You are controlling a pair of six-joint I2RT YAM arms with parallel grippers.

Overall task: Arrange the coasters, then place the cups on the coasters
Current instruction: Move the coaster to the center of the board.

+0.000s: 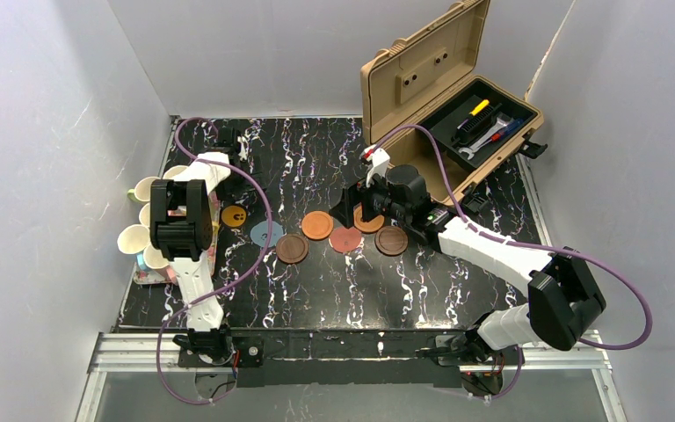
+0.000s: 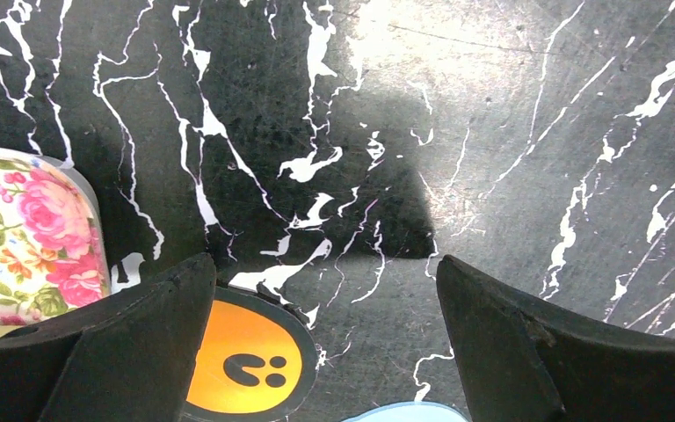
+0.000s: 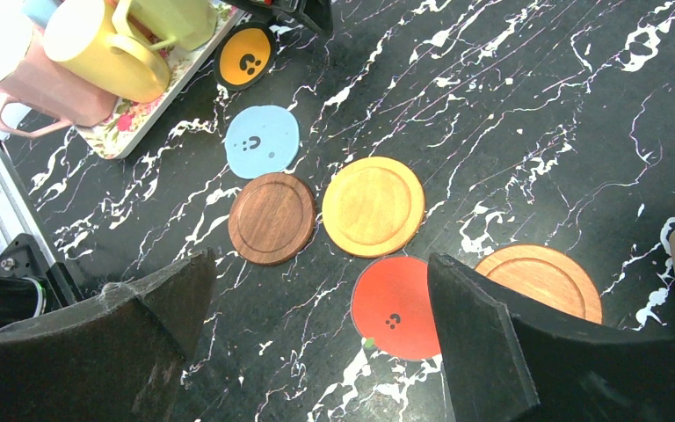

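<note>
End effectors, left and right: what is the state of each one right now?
Left end effector: open, holding nothing.
Right end effector: open, holding nothing.

A robotics lab cell: white panel walls (image 1: pixel 44 132), an aluminium mounting rail (image 1: pixel 132 352), an open tan toolbox (image 1: pixel 444 79)

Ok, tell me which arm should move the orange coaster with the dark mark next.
Probably left. The left fingers, open, hang at the orange coaster by the floral tray; the right fingers are over the red coaster, farther off.

Bright even light, glare on table (image 2: pixel 404 53), soft shadows
</note>
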